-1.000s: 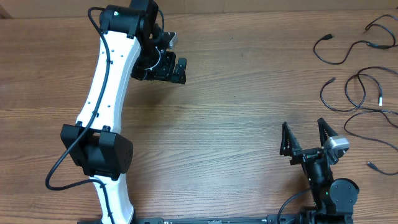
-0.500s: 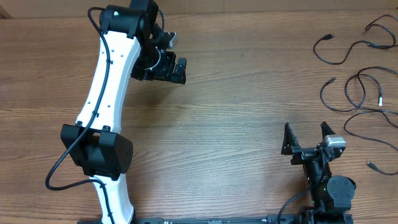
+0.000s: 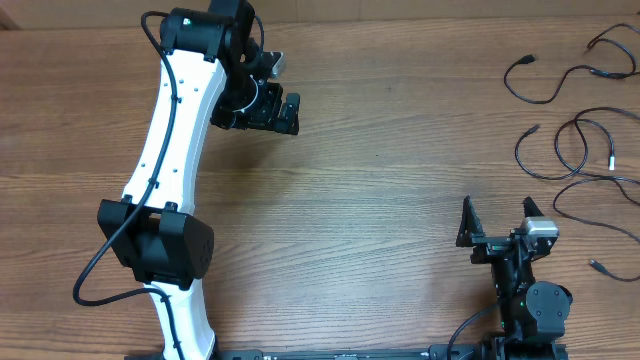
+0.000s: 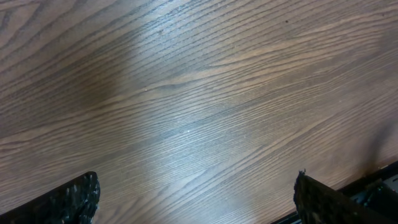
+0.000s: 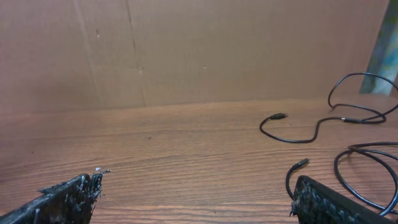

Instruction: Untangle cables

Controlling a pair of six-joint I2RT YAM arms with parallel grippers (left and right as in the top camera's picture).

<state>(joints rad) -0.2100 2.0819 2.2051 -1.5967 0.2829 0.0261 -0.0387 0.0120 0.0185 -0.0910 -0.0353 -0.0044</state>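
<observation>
Along the far right edge of the table [image 3: 400, 150] lay the cables [image 3: 578, 122], spread as loose black curls rather than one knot. One thin cord with a small plug end sat apart near the top corner. Two or three others looped close together below it, some strands crossing (whether they merely overlapped or were truly caught, the overhead view could not settle).

Neither arm touched them. The right gripper [image 3: 496, 205] sat low near its base with its jaws spread wide and nothing between them. It pointed toward the back of the table, so its wrist camera took in the nearest cords [image 5: 292, 142] lying flat on the wood before a cardboard wall [image 5: 186, 50]. That pose looked like a ready stance: close to the work, jaws wide enough to drop over a thin cord.

The left gripper [image 3: 290, 115] hung well away on the opposite side, also wide open and empty, and its own view showed only bare wood grain between the fingers [image 4: 68, 199]. It probably kept clear because every cord was on the right arm's side.

Judging by the layout, most of the separating seemed done, and the crossed loops in the middle looked like the remaining work.
</observation>
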